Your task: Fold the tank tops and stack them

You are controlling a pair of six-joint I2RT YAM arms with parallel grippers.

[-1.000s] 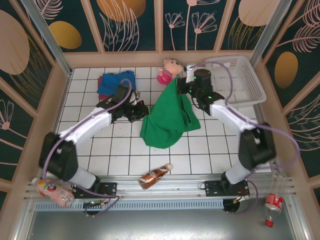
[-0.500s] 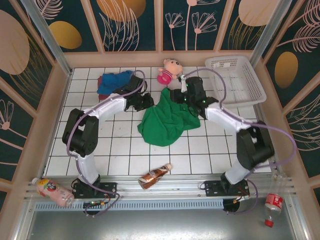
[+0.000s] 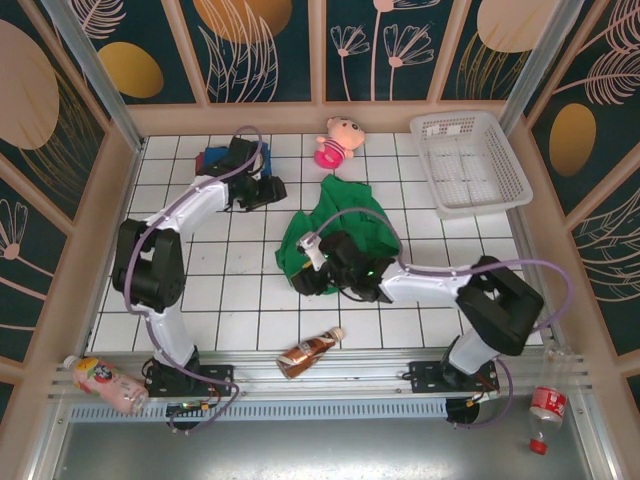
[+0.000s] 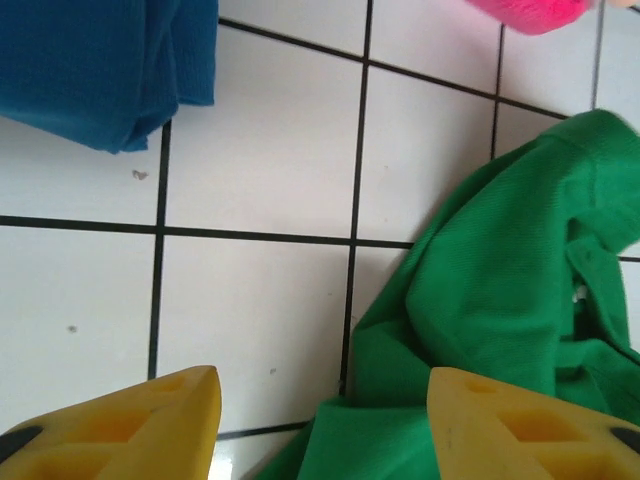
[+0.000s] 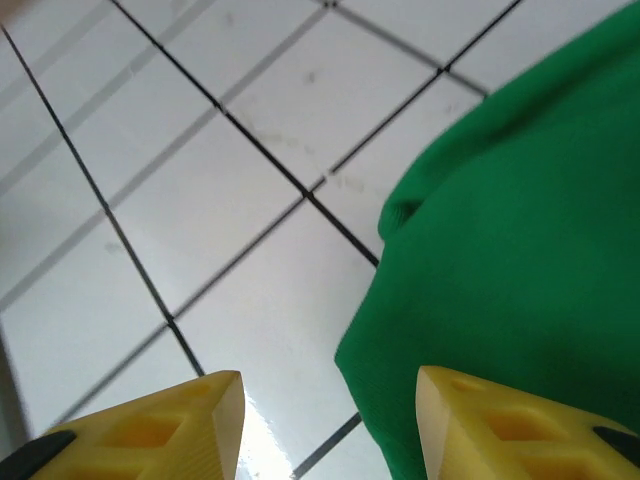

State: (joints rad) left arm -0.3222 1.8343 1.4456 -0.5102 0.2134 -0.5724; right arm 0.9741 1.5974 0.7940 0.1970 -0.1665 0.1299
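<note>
The green tank top lies crumpled on the white tiles mid-table. My left gripper hovers open just off its far-left side; in the left wrist view the yellow fingers straddle bare tile and the green cloth's edge, gripping nothing. My right gripper is low at the garment's near-left edge, open, with green cloth beside its right finger. The blue tank top is bunched at the far left behind the left arm, and its corner is in the left wrist view.
A pink plush doll sits at the back centre, just beyond the green cloth. A white basket stands at the back right. A brown bottle lies near the front edge, and another bottle rests on the front rail at left.
Both grippers opened and let go of the lifted green top, which dropped onto the tiles. The left gripper pulled back toward the far left; the right swung down to the cloth's near-left edge.
</note>
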